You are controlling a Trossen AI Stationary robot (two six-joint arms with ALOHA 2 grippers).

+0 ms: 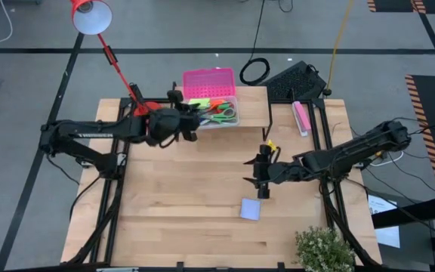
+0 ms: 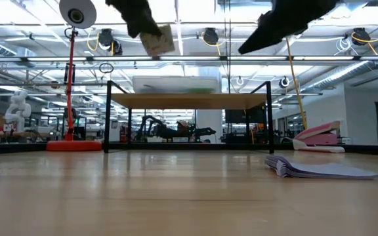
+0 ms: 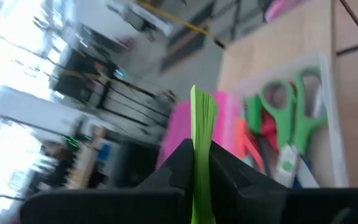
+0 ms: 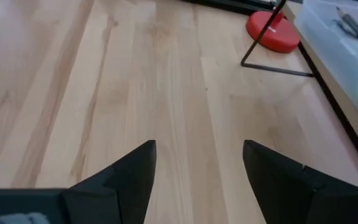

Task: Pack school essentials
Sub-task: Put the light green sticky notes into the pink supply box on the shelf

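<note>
A lavender sticky-note pad (image 1: 251, 209) lies on the desk (image 1: 180, 211) near the front, just beyond it the right gripper (image 1: 260, 181) hovers with fingers spread, and farthest the left gripper (image 1: 193, 117) pinches a green sticky-note pad (image 3: 202, 137) over the clear box (image 1: 236, 119).

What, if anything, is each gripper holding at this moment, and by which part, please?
The left gripper pinches the green sticky-note pad edge-on by its lower end, beside the clear box. The right gripper is open, holding nothing.
</note>
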